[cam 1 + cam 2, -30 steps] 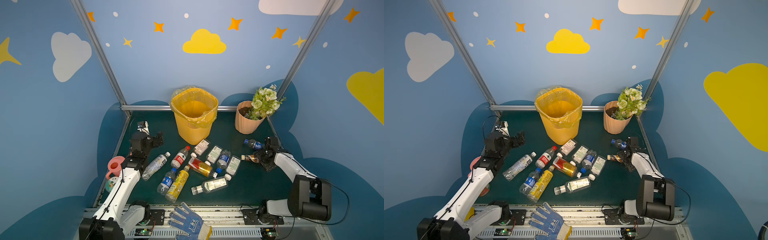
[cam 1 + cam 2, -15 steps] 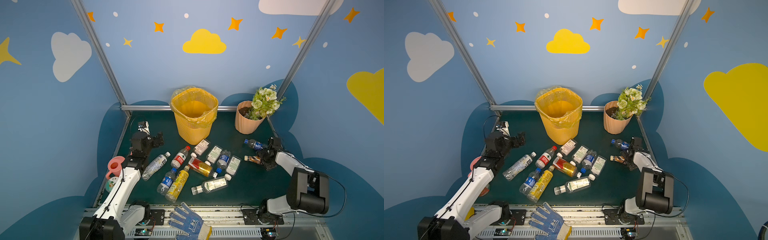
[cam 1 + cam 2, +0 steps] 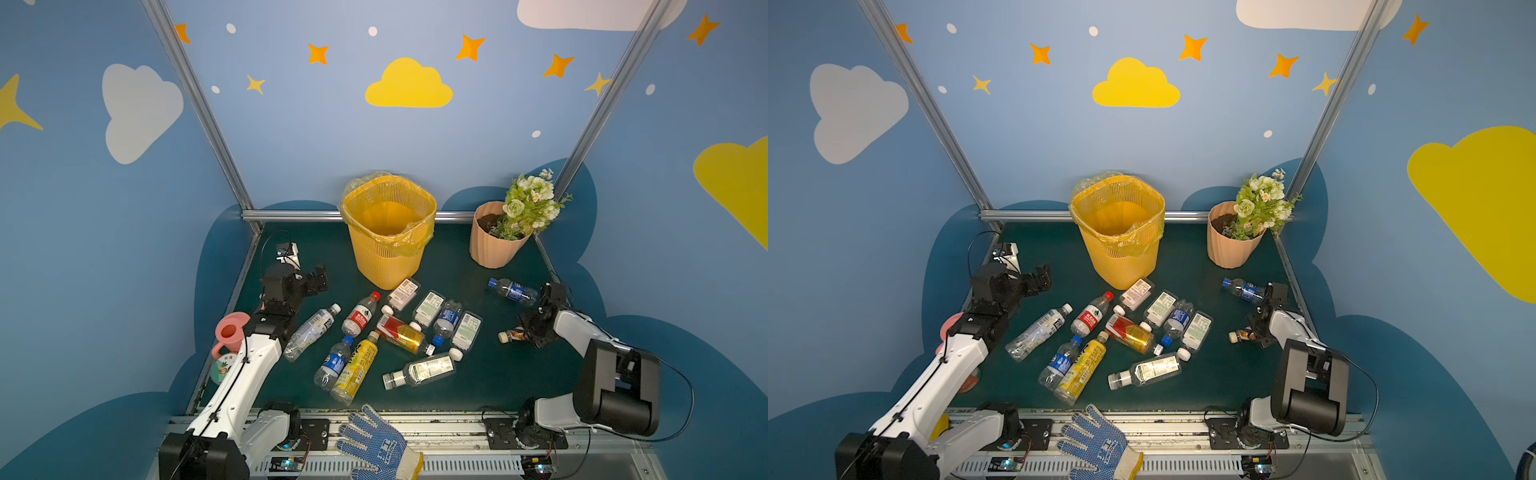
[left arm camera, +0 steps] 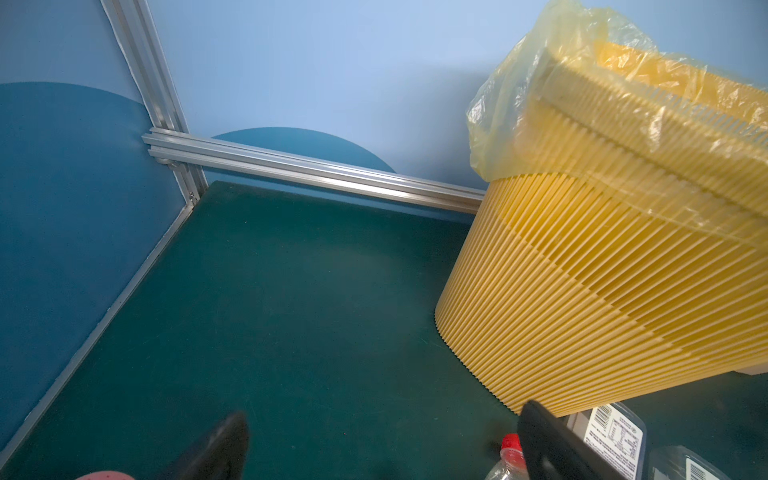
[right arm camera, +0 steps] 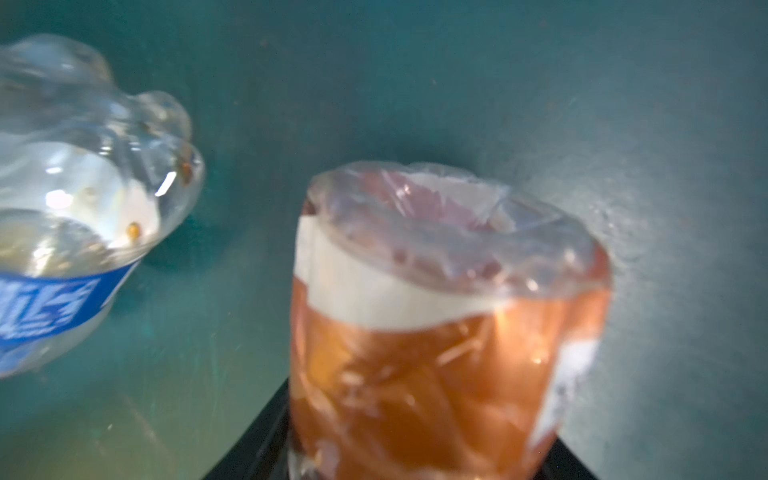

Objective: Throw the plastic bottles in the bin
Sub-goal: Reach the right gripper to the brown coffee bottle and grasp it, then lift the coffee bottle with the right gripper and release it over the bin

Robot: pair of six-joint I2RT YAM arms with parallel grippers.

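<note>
Brown bottle lies flat, cap pointing at the other bottles; right hand clamped across its body. Left hand wide open, empty.

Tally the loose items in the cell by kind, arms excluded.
plastic bottles: 12, including the brown bottle between the right gripper jaws
bin: 1
flower pot: 1
watering can: 1
lidded jar: 1
glove: 1
Total: 17
</note>
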